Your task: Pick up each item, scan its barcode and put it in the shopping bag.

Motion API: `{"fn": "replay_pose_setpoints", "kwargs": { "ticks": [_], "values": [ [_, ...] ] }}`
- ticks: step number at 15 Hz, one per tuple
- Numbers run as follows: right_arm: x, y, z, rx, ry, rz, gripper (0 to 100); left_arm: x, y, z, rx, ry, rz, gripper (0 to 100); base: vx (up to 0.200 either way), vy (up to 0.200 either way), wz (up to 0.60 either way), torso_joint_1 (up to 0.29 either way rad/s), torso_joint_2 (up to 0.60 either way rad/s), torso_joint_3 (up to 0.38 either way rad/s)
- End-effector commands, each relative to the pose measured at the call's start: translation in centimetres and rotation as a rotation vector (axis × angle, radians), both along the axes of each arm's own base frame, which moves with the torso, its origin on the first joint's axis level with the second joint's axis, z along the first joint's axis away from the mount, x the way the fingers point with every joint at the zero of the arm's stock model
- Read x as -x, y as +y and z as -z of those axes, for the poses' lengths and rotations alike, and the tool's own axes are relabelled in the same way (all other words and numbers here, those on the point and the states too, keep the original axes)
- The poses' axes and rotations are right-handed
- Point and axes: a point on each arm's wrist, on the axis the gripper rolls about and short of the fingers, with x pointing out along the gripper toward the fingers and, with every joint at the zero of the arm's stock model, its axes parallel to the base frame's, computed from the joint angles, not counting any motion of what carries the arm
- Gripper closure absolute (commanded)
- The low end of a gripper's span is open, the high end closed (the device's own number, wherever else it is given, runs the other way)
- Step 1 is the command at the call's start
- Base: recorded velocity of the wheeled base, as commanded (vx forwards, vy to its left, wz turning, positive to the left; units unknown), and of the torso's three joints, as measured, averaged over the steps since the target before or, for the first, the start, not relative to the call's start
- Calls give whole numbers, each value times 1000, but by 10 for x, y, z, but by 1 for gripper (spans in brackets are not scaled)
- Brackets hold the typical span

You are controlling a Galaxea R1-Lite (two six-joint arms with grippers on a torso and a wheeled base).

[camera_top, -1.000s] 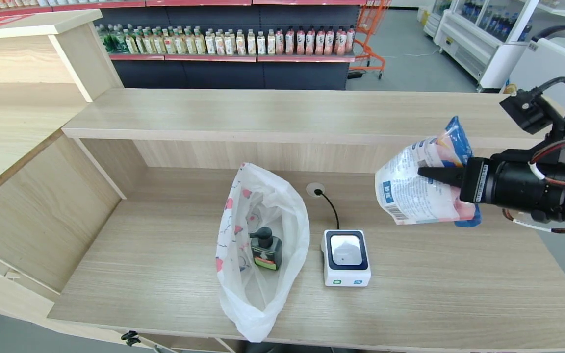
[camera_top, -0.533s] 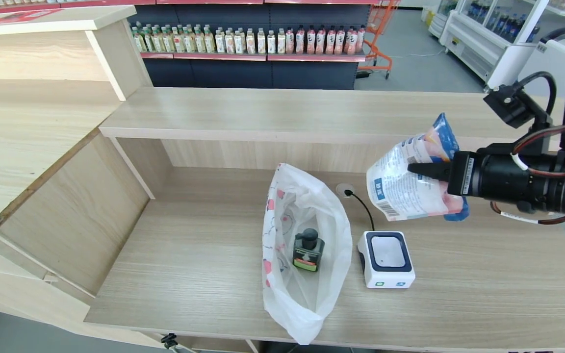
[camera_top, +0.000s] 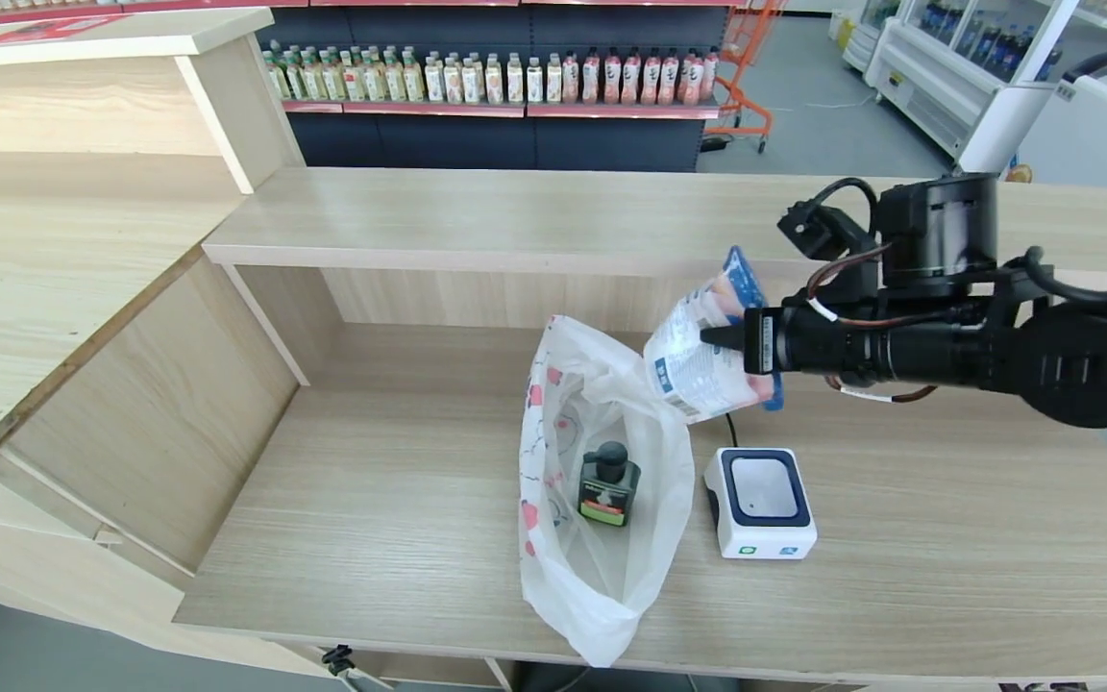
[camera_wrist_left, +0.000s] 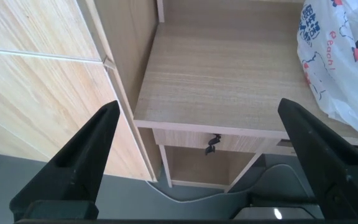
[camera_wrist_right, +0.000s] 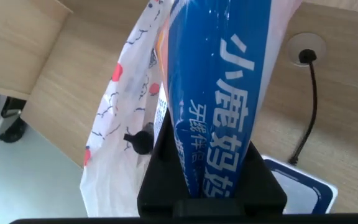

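My right gripper (camera_top: 731, 338) is shut on a blue and white pouch (camera_top: 702, 358), holding it in the air above the far right rim of the shopping bag and behind the scanner. The pouch (camera_wrist_right: 219, 87) stands between the dark fingers (camera_wrist_right: 160, 146). The white patterned shopping bag (camera_top: 573, 567) lies open on the counter with a dark pump bottle (camera_top: 608, 483) inside. The white scanner (camera_top: 760, 502) with a dark top sits just right of the bag. My left gripper (camera_wrist_left: 197, 162) is open, held well above counter height in front of the counter's near left part, and holds nothing.
A raised wooden ledge (camera_top: 515, 216) runs behind the work surface and a slanted side panel (camera_top: 145, 404) closes the left. The scanner's cable (camera_wrist_right: 306, 134) leads to a grommet (camera_wrist_right: 307, 45) at the back. Bare counter (camera_top: 947, 538) lies right of the scanner.
The camera has shifted, moving the whole scene rightward in the picture. My right arm has carried the pouch left, from right of the scanner to above the bag's far rim.
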Motion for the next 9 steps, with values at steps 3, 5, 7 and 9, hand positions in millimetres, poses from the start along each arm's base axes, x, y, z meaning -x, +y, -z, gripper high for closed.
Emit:
{"fn": "replay_pose_setpoints", "kwargs": {
  "ticks": [3, 5, 7, 9],
  "values": [
    [-17, 20, 35, 39, 65, -118, 100, 0, 0, 0, 0, 0, 0, 0, 0, 0, 0, 0, 0, 0],
    [-28, 29, 49, 40, 61, -130, 100, 0, 0, 0, 0, 1, 0, 0, 0, 0, 0, 0, 0, 0],
    [-40, 37, 61, 50, 33, -142, 100, 0, 0, 0, 0, 0, 0, 0, 0, 0, 0, 0, 0, 0],
    [-49, 48, 70, 67, 7, -165, 100, 0, 0, 0, 0, 0, 0, 0, 0, 0, 0, 0, 0, 0]
  ]
}}
